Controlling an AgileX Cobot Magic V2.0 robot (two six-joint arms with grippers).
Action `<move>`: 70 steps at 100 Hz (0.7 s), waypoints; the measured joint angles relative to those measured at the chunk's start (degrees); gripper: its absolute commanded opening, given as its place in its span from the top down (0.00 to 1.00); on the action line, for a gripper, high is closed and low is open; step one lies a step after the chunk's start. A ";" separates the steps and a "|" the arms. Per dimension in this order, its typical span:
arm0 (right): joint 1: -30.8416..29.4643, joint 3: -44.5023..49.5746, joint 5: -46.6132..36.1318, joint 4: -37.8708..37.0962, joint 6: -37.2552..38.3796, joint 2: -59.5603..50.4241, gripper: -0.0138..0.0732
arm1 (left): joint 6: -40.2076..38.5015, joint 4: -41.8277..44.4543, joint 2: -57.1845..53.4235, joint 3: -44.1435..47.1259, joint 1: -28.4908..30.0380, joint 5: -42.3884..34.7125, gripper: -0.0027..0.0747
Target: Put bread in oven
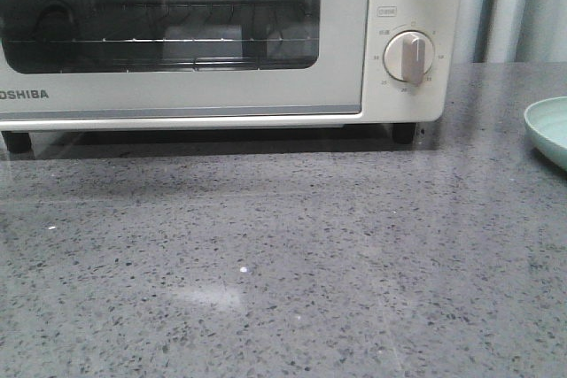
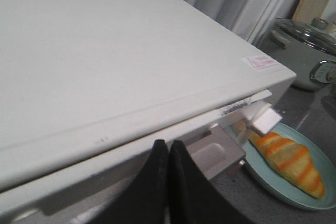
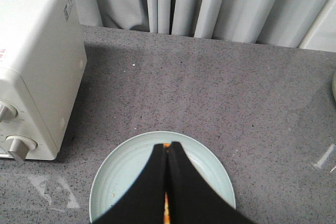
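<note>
The cream-white oven (image 1: 221,99) stands at the back with its glass door closed and the wire rack visible inside. In the left wrist view my left gripper (image 2: 168,144) is shut and empty over the oven's top front edge (image 2: 105,51), beside the grey end of the door handle (image 2: 218,153). The striped golden bread (image 2: 289,162) lies on a pale green plate (image 2: 273,184) to the right of the oven. My right gripper (image 3: 167,145) is shut above that plate (image 3: 121,174). Only a thin orange sliver of bread (image 3: 166,208) shows between its fingers. Neither gripper shows in the front view.
The plate's edge (image 1: 549,130) sits at the far right of the grey speckled counter (image 1: 266,263). The oven's dial knobs (image 1: 408,57) face forward. A rice cooker with a glass lid (image 2: 302,51) stands behind the plate. Grey curtains hang at the back.
</note>
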 measured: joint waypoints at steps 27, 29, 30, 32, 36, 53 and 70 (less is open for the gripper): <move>0.00 0.00 0.12 -0.36 0.00 -1.56 0.92 | -3.49 -2.97 -3.43 10.42 -0.11 -13.24 0.99; 0.00 0.00 0.29 -0.40 0.00 -1.66 0.92 | -3.49 -2.97 -3.79 11.21 -0.11 -13.87 0.99; 0.00 -0.02 0.26 -0.40 0.00 -1.67 0.92 | -3.63 -2.70 -3.91 11.50 -0.11 -14.08 0.99; 0.00 -0.13 0.40 -0.40 0.00 -1.67 0.92 | -3.78 -2.33 -4.31 12.30 -0.24 -14.68 0.99; 0.00 -0.13 0.89 -0.40 0.00 -1.76 0.92 | -3.93 -0.94 -5.16 13.69 -0.22 -15.81 0.99; 0.00 -0.15 4.86 -0.40 -0.04 -1.76 0.92 | -4.16 1.46 -11.60 14.91 -0.22 -20.77 0.99; 0.00 -0.15 8.03 -0.15 -0.16 -1.88 0.92 | -4.40 1.73 -22.38 11.34 -0.22 -28.26 0.99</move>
